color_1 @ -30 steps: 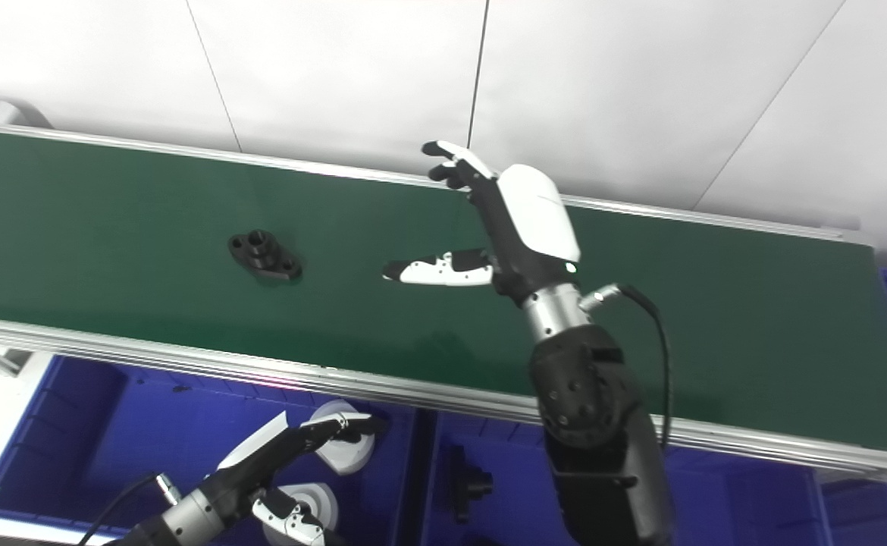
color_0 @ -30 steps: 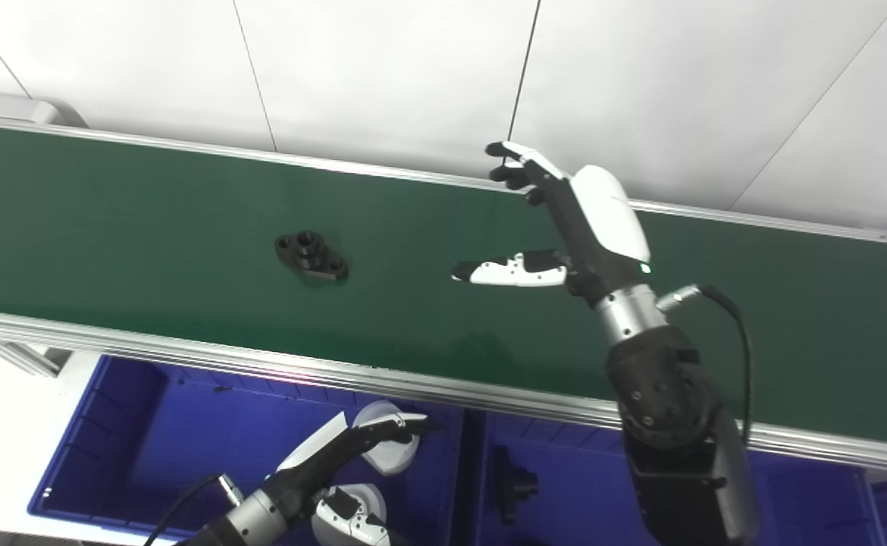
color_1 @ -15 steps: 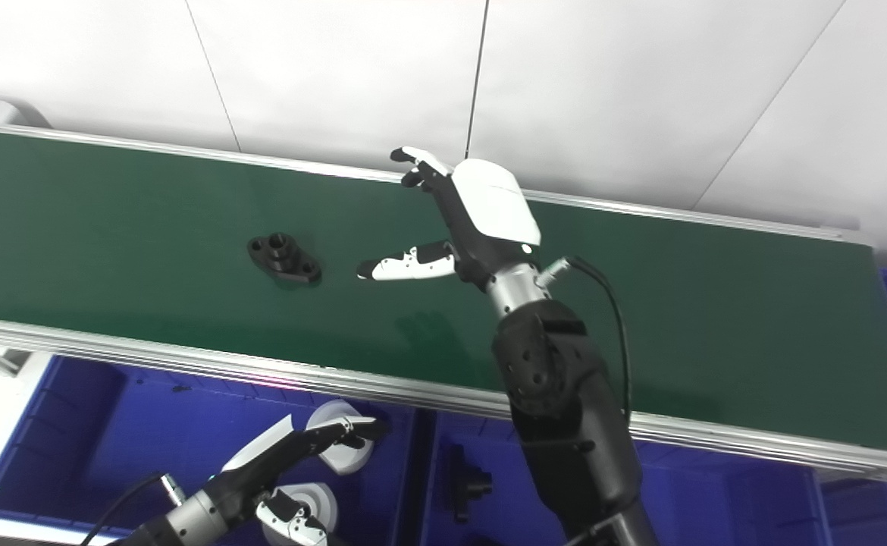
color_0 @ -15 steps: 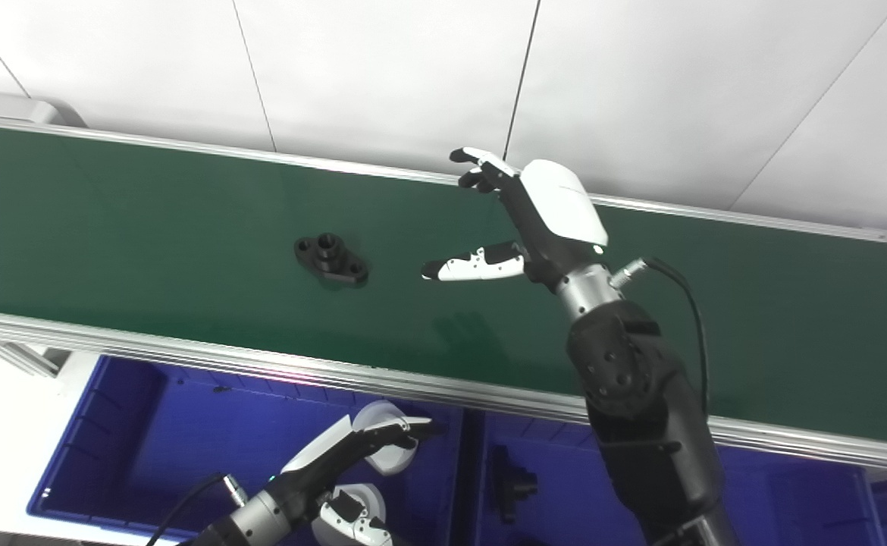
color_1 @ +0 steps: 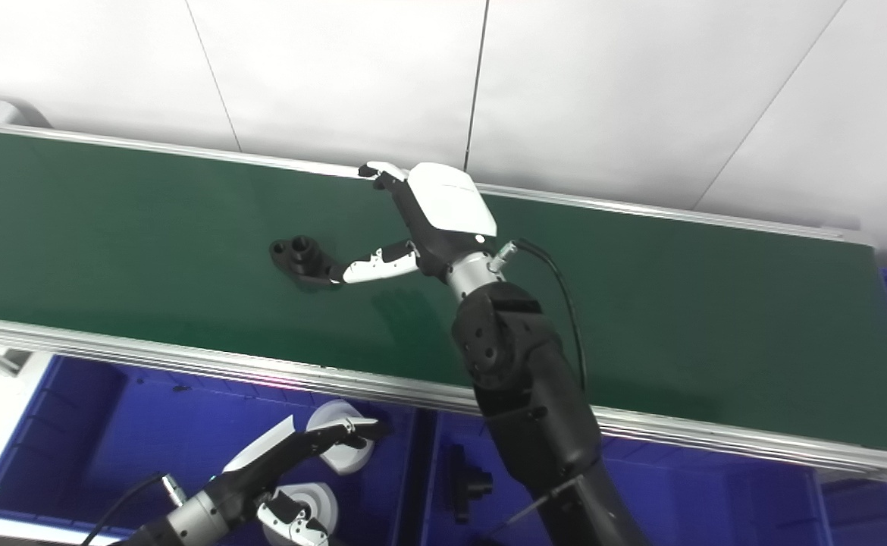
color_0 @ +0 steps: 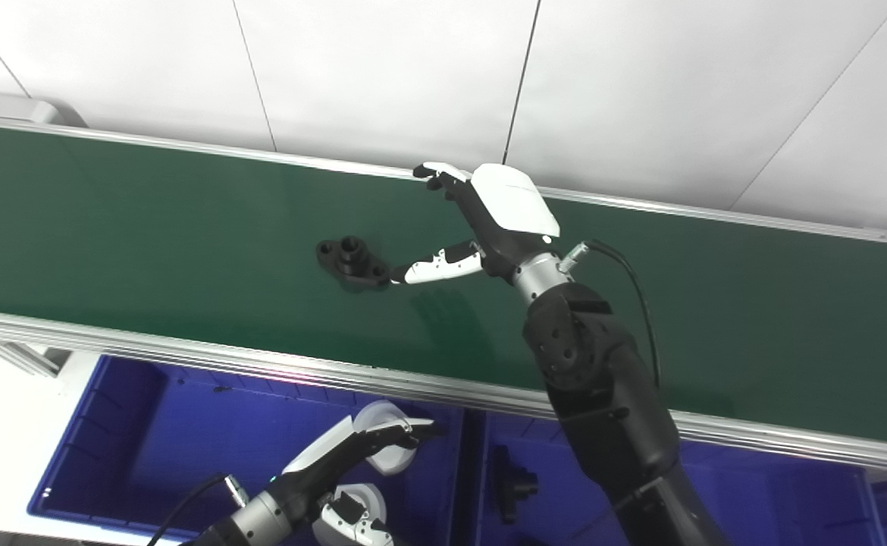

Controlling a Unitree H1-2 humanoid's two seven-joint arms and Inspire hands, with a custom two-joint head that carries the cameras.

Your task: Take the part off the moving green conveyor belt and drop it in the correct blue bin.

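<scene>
- Reaching with right robot hand (color_0: 481, 227), spread wide, thumb tip close to small black metal part (color_0: 352, 262) on green belt (color_0: 148, 227).
- Looks heavy, stiff; best pinched round raised middle.

The green conveyor belt (color_0: 148, 220) carries one black flanged part (color_0: 352, 262), lying flat near its middle, closer to the near edge.
</scene>
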